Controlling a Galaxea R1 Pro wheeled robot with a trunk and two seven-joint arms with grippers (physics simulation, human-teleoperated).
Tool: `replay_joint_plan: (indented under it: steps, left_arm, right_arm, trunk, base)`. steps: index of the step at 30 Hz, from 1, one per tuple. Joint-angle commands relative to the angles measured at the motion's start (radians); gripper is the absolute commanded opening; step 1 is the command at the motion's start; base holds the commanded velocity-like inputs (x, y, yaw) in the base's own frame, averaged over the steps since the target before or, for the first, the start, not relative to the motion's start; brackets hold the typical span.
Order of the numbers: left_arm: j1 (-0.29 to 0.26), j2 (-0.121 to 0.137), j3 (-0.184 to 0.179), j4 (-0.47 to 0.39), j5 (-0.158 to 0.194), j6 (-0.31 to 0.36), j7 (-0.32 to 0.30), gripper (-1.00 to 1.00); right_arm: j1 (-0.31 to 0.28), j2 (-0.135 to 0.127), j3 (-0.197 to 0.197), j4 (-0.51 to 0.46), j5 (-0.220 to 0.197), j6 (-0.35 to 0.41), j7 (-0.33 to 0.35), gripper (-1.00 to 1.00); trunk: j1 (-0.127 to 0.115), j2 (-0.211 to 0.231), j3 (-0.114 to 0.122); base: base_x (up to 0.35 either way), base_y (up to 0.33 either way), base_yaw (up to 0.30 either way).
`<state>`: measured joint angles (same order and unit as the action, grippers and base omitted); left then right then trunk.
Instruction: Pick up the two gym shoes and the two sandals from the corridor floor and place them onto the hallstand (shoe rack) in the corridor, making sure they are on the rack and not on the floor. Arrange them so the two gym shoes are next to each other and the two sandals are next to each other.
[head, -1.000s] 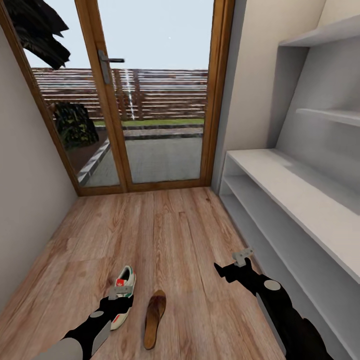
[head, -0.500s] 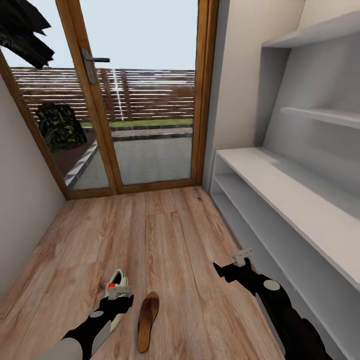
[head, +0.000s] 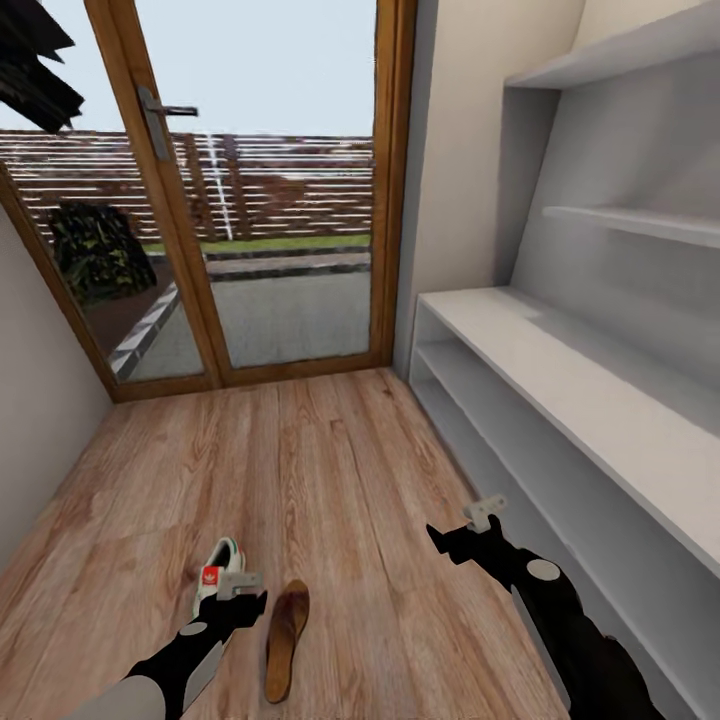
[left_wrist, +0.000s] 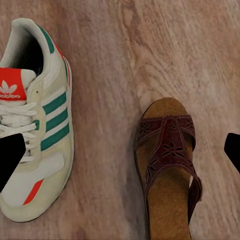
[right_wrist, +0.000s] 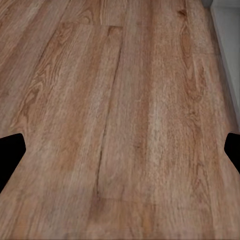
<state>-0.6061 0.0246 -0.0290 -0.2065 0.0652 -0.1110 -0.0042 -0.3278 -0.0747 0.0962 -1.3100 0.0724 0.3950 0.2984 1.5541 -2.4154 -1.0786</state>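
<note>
- Down on the corridor floor (head: 330, 470), one gym shoe (head: 215, 580) is lying on its sole, white with green side stripes and a red tongue tag, its toe partly hidden in the head view by the left arm.
- Just beside it, apart and roughly parallel, one sandal (head: 284, 638) is resting flat — dark reddish-brown cut-out straps over a tan insole.
- The left gripper (head: 243, 597) is hanging low above the gap between the two; in its wrist view the gym shoe (left_wrist: 37, 120) and the sandal (left_wrist: 167, 172) are sitting to either side, and the two dark fingertips (left_wrist: 10, 157) are showing at opposite edges, so the fingers are standing wide apart with nothing between them.
- The right gripper (head: 470, 530) is hovering over bare planks near the hallstand (head: 560, 370); its wrist view is looking down on the wood grain (right_wrist: 120, 120), with fingertips (right_wrist: 10, 155) spread to both edges — parted and empty.
- The hallstand is standing along the right wall, light grey, its bench top and low shelves carrying no shoes.
- Beyond, a wood-framed glass door (head: 260, 200) is closing the corridor's far end.
</note>
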Motion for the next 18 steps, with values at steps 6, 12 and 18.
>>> replay_joint_plan:
  steps: [6, 12, 18]
  left_arm:
    - [-0.001, 0.000, -0.003, 0.001, 0.007, -0.004, 0.001, 1.00]
    - [-0.001, 0.000, -0.003, 0.001, 0.007, -0.003, 0.000, 1.00]
    - [-0.001, -0.001, -0.003, -0.001, 0.007, -0.002, 0.000, 1.00]
  right_arm:
    - [0.000, 0.000, 0.000, -0.002, 0.007, 0.005, 0.004, 1.00]
    - [0.000, 0.010, 0.000, -0.004, 0.006, 0.005, 0.004, 1.00]
    - [-0.001, 0.034, -0.002, -0.006, 0.006, 0.008, 0.003, 1.00]
  trunk:
    - [0.023, -0.043, -0.028]
    - [0.046, -0.085, -0.056]
    - [0.049, -0.086, -0.089]
  base:
    - [0.000, 0.000, -0.001]
    - [0.000, 0.000, 0.000]
    - [0.000, 0.000, 0.000]
